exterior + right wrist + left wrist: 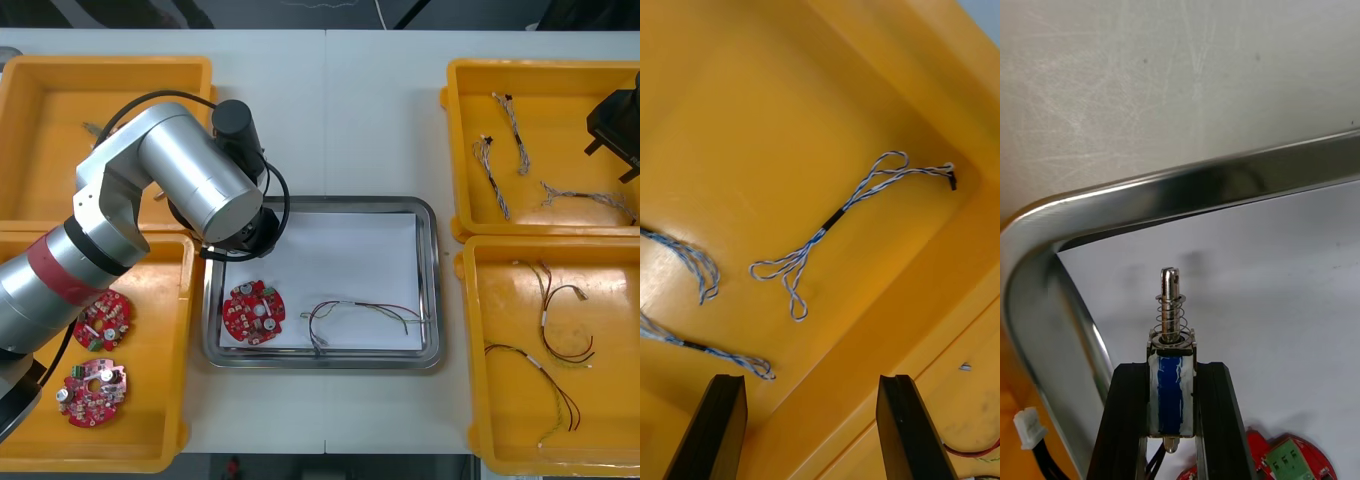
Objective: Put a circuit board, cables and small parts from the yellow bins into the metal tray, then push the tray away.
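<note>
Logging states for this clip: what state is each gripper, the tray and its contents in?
left gripper: shut on small metal part, over the metal tray's corner.
right gripper: open, above twisted blue and white cable in yellow bin.
metal tray: white inside, holding circuit board and looped cable.
circuit board: flat in the tray.

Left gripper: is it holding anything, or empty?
Holding: left gripper is shut on a small metal part over the metal tray's corner. Right gripper hangs open over a yellow bin.
</note>
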{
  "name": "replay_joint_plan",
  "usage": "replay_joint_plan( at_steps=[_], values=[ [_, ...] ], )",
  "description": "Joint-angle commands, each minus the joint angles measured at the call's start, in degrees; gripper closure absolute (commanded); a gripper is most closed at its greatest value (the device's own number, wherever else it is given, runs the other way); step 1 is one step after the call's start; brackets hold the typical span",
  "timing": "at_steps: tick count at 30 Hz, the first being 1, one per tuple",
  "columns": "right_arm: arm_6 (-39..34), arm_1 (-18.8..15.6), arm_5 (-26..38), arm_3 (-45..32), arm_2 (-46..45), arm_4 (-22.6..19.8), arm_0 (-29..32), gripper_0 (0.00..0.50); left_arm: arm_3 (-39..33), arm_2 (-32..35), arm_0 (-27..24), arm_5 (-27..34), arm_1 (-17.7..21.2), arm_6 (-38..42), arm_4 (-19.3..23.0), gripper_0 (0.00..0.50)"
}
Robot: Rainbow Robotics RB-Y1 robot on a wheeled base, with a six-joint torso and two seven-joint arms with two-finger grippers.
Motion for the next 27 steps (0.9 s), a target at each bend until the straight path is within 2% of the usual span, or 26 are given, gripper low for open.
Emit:
replay_joint_plan(
  at_steps=[1, 4, 8, 9, 11, 12, 13, 14, 15, 16, 17, 21, 27],
  values=[
    [-6.1, 0.3, 0.1, 6.3, -1.9, 1.9, -6.2, 0.0, -0.4, -1.4, -0.2, -3.9, -1.2, 2.5, -0.9, 0.5],
    [-9.3, 0.3, 0.1, 11.7, -3.4, 2.5, -9.4, 0.0, -0.3, -2.3, 1.0, -6.5, -0.6, 2.9, -1.6, 0.498],
    [-11.9, 0.4, 0.1, 16.2, -5.1, 2.8, -11.6, 0.0, -0.4, -2.9, 0.9, -6.6, -0.6, 3.6, -2.0, 0.494],
    [-12.8, 0.3, 0.1, 17.6, -5.5, 3.1, -12.2, 0.0, -0.4, -2.9, 1.0, -6.5, -0.5, 3.7, -2.0, 0.473],
    [-14.2, 0.4, -0.8, 19.4, -5.7, 3.4, -12.7, 0.0, -0.4, -2.9, 0.9, -6.5, -0.4, 3.7, -2.2, 0.402],
    [-15.2, 0.3, -1.9, 20.5, -5.8, 3.5, -13.1, 0.0, -0.4, -2.9, 1.0, -6.5, -0.3, 3.7, -2.2, 0.349],
    [-16.1, 0.3, -3.1, 21.6, -5.9, 3.7, -13.3, 0.0, -0.4, -2.9, 1.0, -6.5, -0.3, 3.7, -2.2, 0.238],
    [-16.6, 0.3, -3.8, 22.1, -6.0, 3.7, -13.5, 0.0, -0.4, -2.9, 1.0, -6.5, -0.2, 3.7, -2.3, 0.175],
    [-17.2, 0.3, -4.9, 23.1, -6.0, 3.8, -13.7, 0.0, -0.4, -2.9, 1.0, -6.5, -0.1, 3.7, -2.2, 0.087],
    [-17.7, 0.3, -6.3, 24.0, -6.0, 3.8, -13.8, 0.0, -0.4, -2.9, 1.0, -6.4, -0.1, 3.7, -2.3, 0.021],
    [-17.8, 0.3, -6.8, 24.2, -6.0, 3.8, -13.8, 0.0, -0.4, -2.9, 1.0, -6.3, -0.1, 3.7, -2.3, 0.0],
    [-18.2, 1.0, -10.7, 26.8, -6.0, 3.9, -13.8, 0.0, -0.8, -2.8, 0.9, -5.8, 0.0, 4.1, -2.5, 0.0],
    [-18.7, 2.0, -14.7, 29.7, -6.1, 4.1, -12.5, 0.0, -5.8, 0.4, 0.9, 0.7, 0.1, 4.7, -1.8, 0.0]
  ],
)
